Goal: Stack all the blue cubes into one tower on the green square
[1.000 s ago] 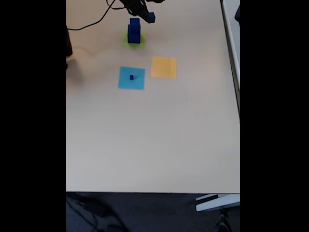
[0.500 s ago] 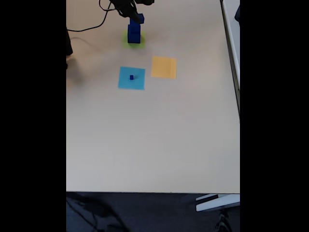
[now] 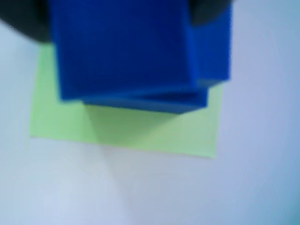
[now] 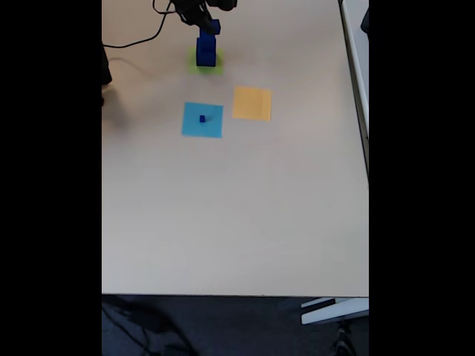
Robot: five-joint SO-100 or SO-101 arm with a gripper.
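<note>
The tower (image 4: 205,50) of blue cubes stands on the green square (image 4: 217,67), with the hand (image 4: 211,27) at its top, apparently gripping a small cube there, though its fingers cannot be told. The tiny blue cube (image 4: 202,119) sits on the light-blue square (image 4: 202,120), nearer the camera than the green square, not yet stacked.

Pale beige counter (image 4: 237,222), matte, evenly lit, soft glare toward its far edge. Black cable (image 4: 137,38) loops across the far-left corner. Below the near edge: dark grey carpet floor (image 4: 223,326), with a white bracket-like piece (image 4: 334,310) poking out near the near-right corner. Along the right edge, a narrow gap, then another pale surface (image 4: 358,44) running alongside. Dark blurred object (image 4: 106,70) at the left edge.
</note>
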